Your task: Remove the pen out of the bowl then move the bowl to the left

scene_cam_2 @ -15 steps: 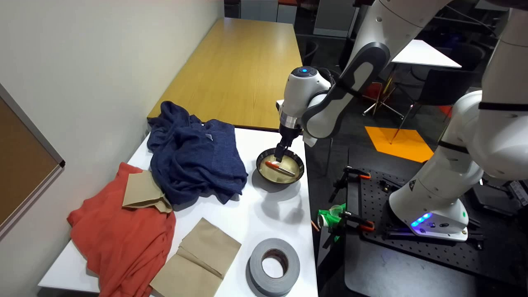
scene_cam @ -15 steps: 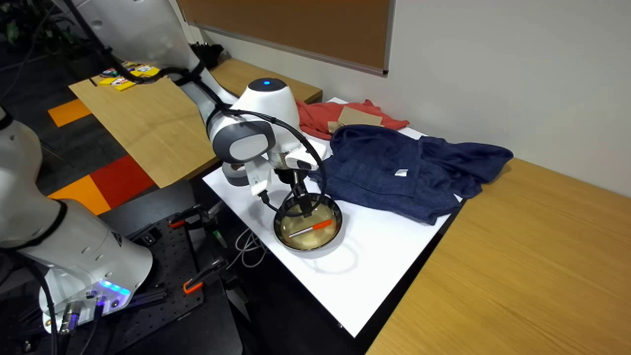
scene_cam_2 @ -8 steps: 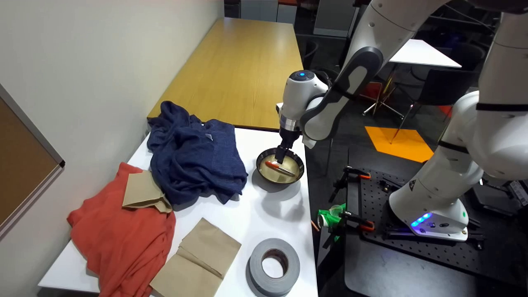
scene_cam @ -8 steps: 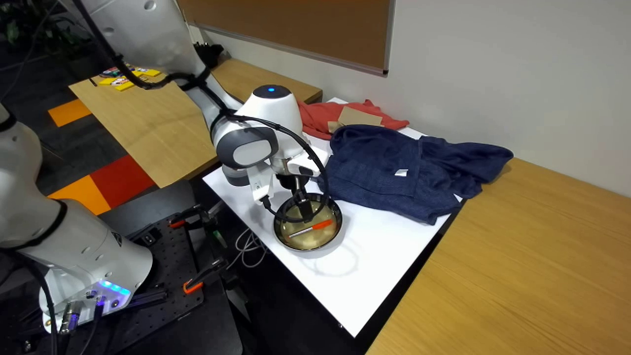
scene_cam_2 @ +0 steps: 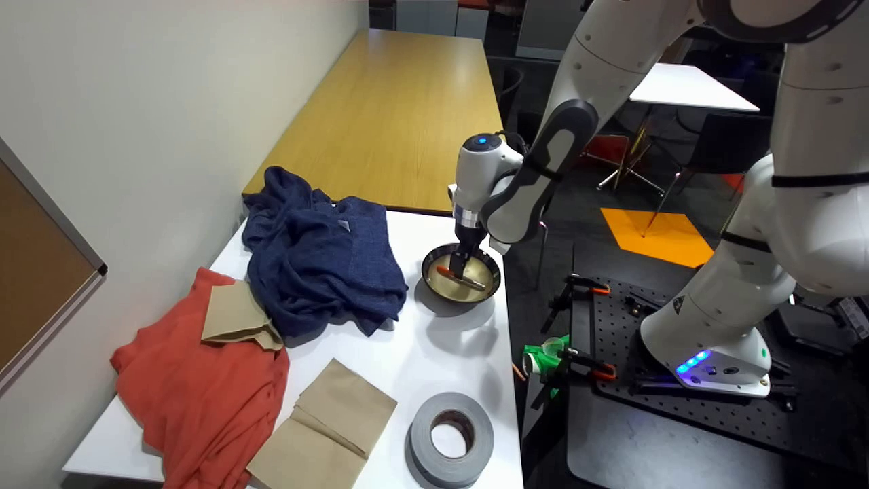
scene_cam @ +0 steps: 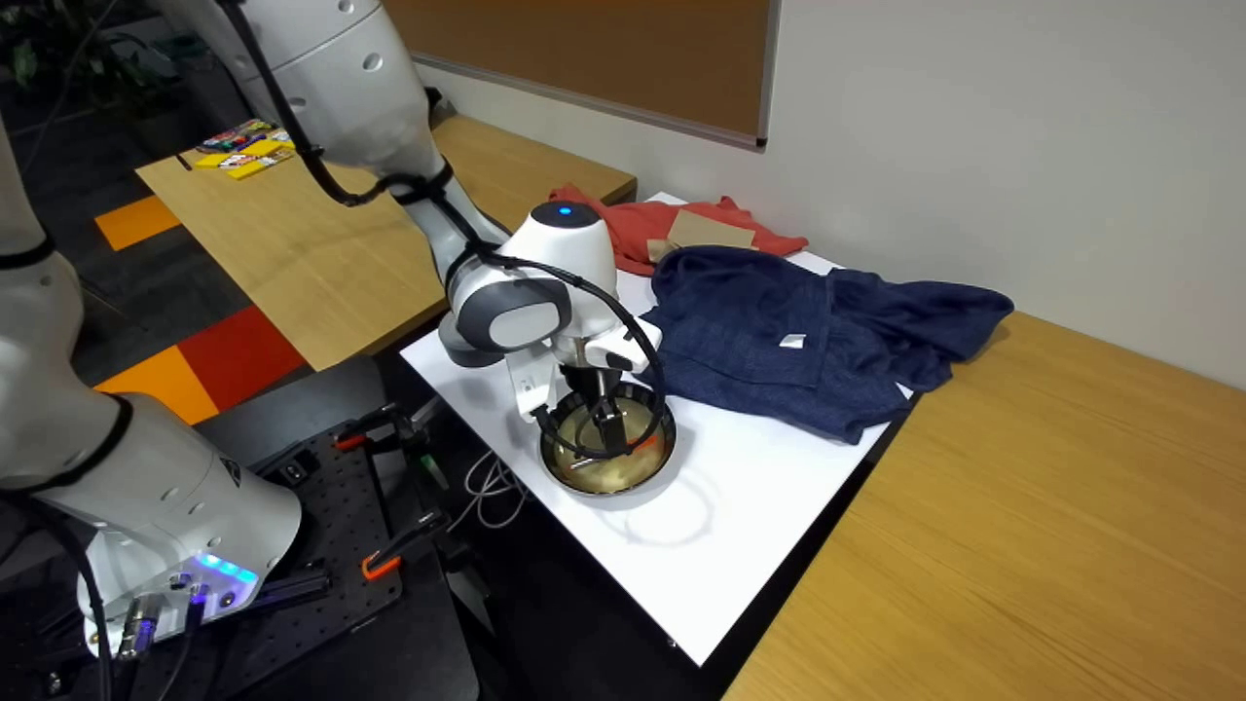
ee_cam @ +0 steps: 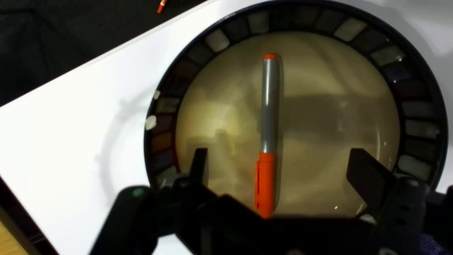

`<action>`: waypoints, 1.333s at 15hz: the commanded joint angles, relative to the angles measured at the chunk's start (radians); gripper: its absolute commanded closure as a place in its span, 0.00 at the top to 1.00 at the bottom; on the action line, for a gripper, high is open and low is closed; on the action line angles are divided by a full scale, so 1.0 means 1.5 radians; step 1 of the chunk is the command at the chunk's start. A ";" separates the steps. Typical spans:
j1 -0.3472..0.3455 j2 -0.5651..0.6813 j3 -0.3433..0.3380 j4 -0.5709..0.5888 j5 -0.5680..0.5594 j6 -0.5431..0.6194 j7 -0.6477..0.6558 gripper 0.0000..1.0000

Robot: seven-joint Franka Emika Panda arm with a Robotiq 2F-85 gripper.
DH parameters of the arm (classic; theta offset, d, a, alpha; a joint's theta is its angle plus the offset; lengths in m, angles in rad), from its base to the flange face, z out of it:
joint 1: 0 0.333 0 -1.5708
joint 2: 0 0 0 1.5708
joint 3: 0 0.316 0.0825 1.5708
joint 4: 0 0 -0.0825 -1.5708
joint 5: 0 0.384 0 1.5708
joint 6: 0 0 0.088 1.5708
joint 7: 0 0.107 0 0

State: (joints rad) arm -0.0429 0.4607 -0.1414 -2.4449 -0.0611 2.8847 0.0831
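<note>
Clearly, the pen (ee_cam: 268, 124) lies inside the bowl (ee_cam: 320, 16), flat along its tan floor. By the clock of the wrist view, its silver end points to twelve and its orange cap to six, slightly on the nine o'clock side of the bowl's middle. The gripper (ee_cam: 279, 163) reaches down over the bowl with its two fingers spread wide, one toward nine o'clock from the cap, the other toward three; bare bowl floor shows between each finger and the pen. From where I stand, I can't tell whether the fingertips touch the bottom.

Dark-rimmed and ringed with a tile pattern, the bowl sits level on a white table (scene_cam_2: 407, 367). Taking the bowl as the clock's centre in an exterior view, the table's edge runs just beside it at three. A navy garment (scene_cam_2: 322, 261) is heaped at nine, a red cloth (scene_cam_2: 204, 380) lies at eight with a piece of brown paper (scene_cam_2: 237, 312) on it, brown sheets (scene_cam_2: 322, 435) lie at seven, and a grey tape roll (scene_cam_2: 422, 441) at six. A wooden table (scene_cam_2: 394, 115) stretches off at eleven, while the arm's white base (scene_cam_2: 706, 346) stands between three and four. A blue light (scene_cam: 566, 210) glows atop the wrist in both exterior views.
</note>
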 commanded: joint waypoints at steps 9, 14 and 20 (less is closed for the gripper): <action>-0.009 0.093 0.009 0.073 0.012 -0.007 -0.013 0.75; -0.008 0.106 0.011 0.082 0.012 0.000 -0.014 0.42; -0.007 0.107 0.016 0.079 0.016 -0.003 -0.010 0.00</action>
State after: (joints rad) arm -0.0436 0.6205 -0.1329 -2.3316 -0.0581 2.8849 0.0813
